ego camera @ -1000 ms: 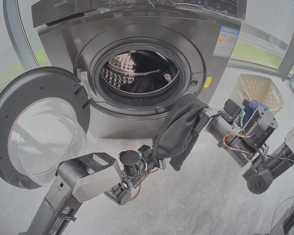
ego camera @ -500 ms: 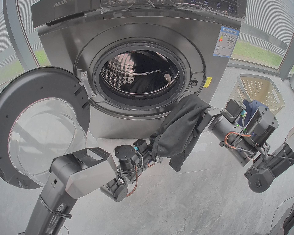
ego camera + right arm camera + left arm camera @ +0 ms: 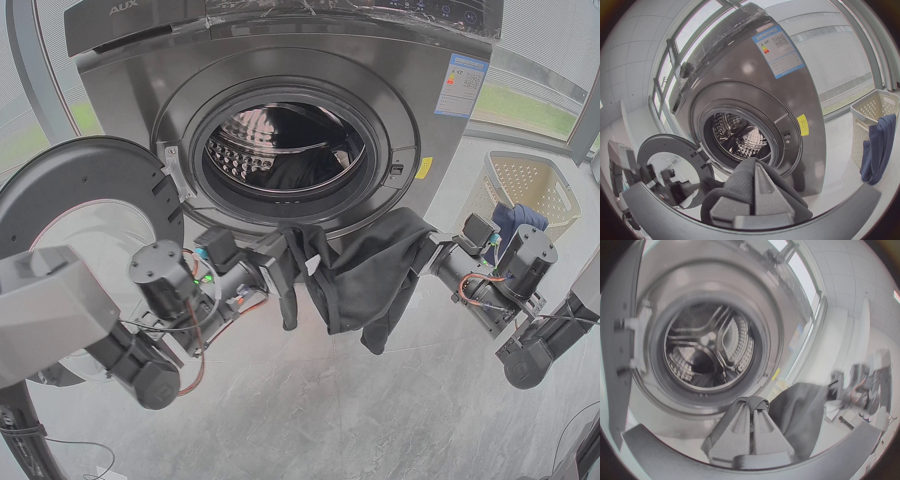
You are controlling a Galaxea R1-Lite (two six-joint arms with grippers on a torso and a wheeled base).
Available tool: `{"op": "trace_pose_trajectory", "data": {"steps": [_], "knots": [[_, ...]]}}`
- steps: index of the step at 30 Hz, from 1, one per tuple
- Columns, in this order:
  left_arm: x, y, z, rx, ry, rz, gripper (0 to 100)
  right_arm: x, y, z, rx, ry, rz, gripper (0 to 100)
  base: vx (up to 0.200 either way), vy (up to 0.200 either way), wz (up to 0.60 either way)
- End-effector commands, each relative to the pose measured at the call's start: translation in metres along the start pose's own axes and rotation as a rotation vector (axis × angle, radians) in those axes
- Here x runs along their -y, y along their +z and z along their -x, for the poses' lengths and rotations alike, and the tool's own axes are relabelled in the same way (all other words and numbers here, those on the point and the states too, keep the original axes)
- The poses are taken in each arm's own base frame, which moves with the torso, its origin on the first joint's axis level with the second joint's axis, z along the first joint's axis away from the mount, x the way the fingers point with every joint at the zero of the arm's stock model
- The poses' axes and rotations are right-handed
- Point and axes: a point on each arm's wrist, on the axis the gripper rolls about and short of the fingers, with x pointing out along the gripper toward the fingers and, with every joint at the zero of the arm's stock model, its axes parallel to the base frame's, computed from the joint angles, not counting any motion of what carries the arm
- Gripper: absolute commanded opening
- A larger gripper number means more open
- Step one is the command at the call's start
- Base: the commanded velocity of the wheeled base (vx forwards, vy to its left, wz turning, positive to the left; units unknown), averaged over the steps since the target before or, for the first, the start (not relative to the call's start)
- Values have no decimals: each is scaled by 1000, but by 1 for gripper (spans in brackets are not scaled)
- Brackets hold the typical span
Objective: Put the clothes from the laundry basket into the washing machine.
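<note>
Grey stone-look floor (image 3: 375, 406) — washing machine (image 3: 387, 81) stands on it, laundry basket (image 3: 537, 187) just right of machine.

On my washing machine (image 3: 125, 94), a short maker's mark (image 3: 123, 9) in pale capitals sits on the drawer panel (image 3: 162, 28), top left. A blue-bordered energy label (image 3: 461, 85) with coloured bars and a square code is stuck on the front, upper right. I cannot read its fine print. The yellow sticker (image 3: 424, 167) just beside the door opening (image 3: 284, 156) is also too small to read.
</note>
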Motion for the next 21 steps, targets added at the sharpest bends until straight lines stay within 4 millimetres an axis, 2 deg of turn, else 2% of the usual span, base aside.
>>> {"op": "trace_pose_trajectory", "data": {"steps": [1, 5, 11, 18, 19, 21], "knots": [[14, 81, 58, 152, -15, -10, 0, 12, -27, -2, -80, -40, -11, 0, 0, 0, 0], [16, 88, 61, 171, -21, -9, 0, 16, -38, -3, -107, -67, -7, 0, 0, 0, 0], [16, 92, 56, 192, -25, -10, 0, 15, -39, -5, -103, -72, -6, 0, 0, 0, 0], [19, 97, 58, 212, -35, -10, 0, 17, -56, -12, -135, -71, -6, 0, 0, 0, 0], [21, 99, 59, 215, -38, -9, 0, 14, -59, -15, -136, -62, -8, 100, 0, 0, 0], [21, 99, 59, 216, -39, -9, 0, 15, -69, -17, -159, -63, -4, 100, 0, 0, 0]]}}
